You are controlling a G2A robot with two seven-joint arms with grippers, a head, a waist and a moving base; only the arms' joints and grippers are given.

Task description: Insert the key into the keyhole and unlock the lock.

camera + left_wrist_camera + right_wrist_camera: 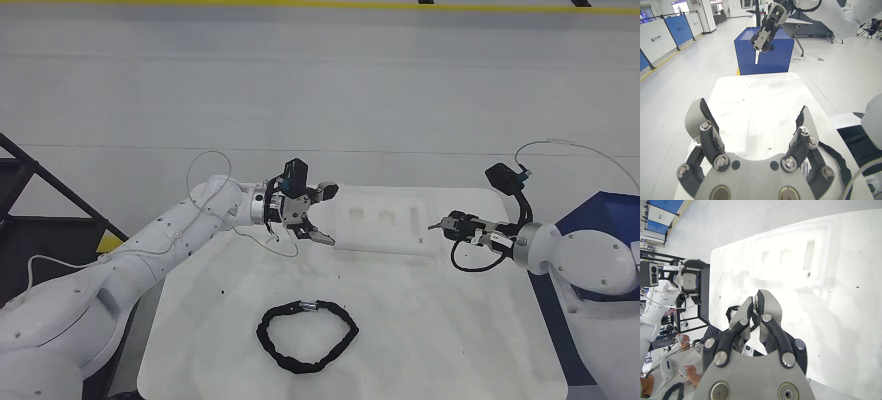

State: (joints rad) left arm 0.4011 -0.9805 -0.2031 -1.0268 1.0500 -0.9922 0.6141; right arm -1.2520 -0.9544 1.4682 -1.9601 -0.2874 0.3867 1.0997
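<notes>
between the clamped fingers of our right gripper (755, 297): key (757, 57), pinched by its head | light, stiff, slick | left gripper (753, 111) spread open, empty | chain lock (300, 363), well off both, limp; we'd grip its barrel (306, 307)

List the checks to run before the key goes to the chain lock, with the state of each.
1. Key gripped: ok. The right claw is shut on the key, blade sticking out.
2. Left claw free: ok. The left claw is open and empty.
3. Lock held steady: not ok. The chain lock lies loose on the table, with neither claw touching it.
4. Key near the lock: not ok. It is in the air, well apart from the lock.
5. Keyhole facing: cannot tell.
</notes>
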